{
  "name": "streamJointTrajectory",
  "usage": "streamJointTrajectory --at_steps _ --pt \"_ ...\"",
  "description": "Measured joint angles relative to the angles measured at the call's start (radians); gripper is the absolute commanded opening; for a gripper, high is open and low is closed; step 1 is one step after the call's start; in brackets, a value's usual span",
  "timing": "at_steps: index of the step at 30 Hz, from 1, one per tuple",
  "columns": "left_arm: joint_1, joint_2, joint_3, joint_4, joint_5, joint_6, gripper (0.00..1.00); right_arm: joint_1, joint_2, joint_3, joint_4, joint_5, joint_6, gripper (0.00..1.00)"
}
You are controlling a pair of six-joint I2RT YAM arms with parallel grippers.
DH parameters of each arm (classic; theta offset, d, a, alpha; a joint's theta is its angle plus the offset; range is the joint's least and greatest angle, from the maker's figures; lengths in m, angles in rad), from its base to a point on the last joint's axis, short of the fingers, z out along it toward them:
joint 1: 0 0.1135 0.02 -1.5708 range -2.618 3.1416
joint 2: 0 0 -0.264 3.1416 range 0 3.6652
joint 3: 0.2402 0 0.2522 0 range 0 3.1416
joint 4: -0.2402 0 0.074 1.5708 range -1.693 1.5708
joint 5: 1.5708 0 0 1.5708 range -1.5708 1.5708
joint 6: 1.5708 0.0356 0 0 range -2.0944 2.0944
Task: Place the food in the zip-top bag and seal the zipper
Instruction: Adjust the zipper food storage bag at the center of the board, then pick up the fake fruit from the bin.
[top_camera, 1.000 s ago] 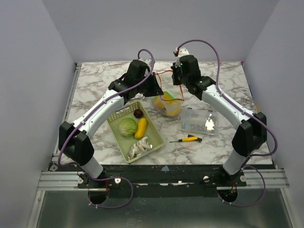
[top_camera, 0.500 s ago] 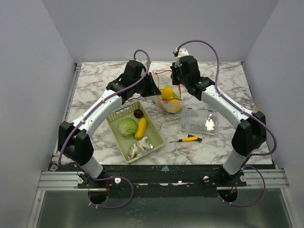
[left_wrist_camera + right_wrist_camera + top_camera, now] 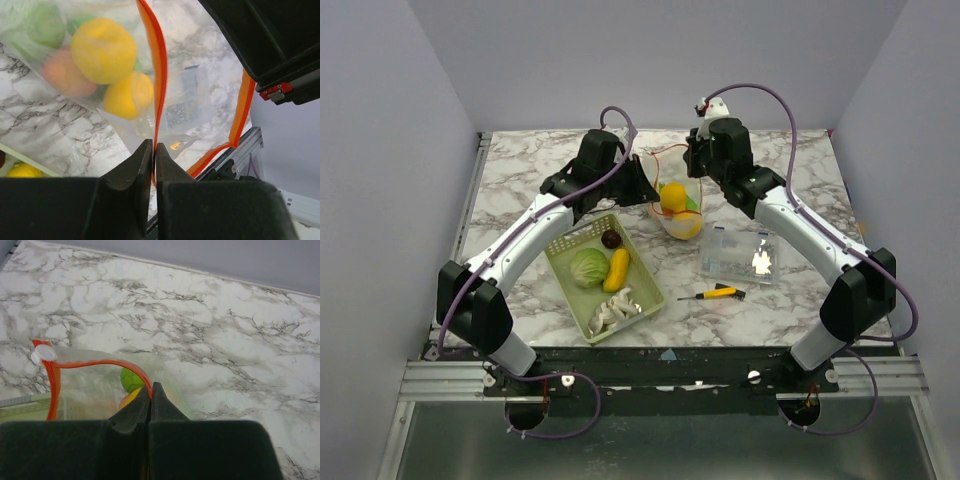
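The clear zip-top bag (image 3: 678,212) hangs between my two grippers above the table's middle back, holding yellow, orange and green toy food (image 3: 104,50). My left gripper (image 3: 642,182) is shut on the red-orange zipper strip (image 3: 159,75), seen in the left wrist view between my jaws (image 3: 153,150). My right gripper (image 3: 696,172) is shut on the strip's other side (image 3: 100,363), with a green piece (image 3: 131,380) below. A white slider (image 3: 44,354) sits at the strip's end. More food lies in the basket: a green cabbage (image 3: 588,267), a yellow piece (image 3: 617,270), a dark purple one (image 3: 611,238) and white mushrooms (image 3: 611,310).
The pale green mesh basket (image 3: 565,250) lies left of centre. A rigid clear plastic box (image 3: 737,255) sits to the right, with a yellow-and-black screwdriver (image 3: 713,293) in front of it. Grey walls surround the marble table (image 3: 520,165).
The right gripper has lifted its side of the bag by the strip; the food inside has settled lower and the right arm has shifted slightly right and up.
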Motion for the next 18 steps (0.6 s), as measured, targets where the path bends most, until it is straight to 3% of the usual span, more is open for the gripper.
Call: streamJointTrajectory --at_steps 9,13,18 --pt "0.000 -0.008 -0.015 0.000 0.000 0.017 0.67 0.000 0.002 -0.001 0.000 -0.001 0.001 0.01" --pt "0.000 -0.059 -0.048 -0.007 -0.005 0.032 0.80 0.000 0.002 -0.002 0.002 -0.002 0.002 0.01" --pt "0.000 -0.216 -0.139 -0.014 -0.043 0.077 0.86 0.000 0.002 -0.006 0.005 -0.002 0.002 0.01"
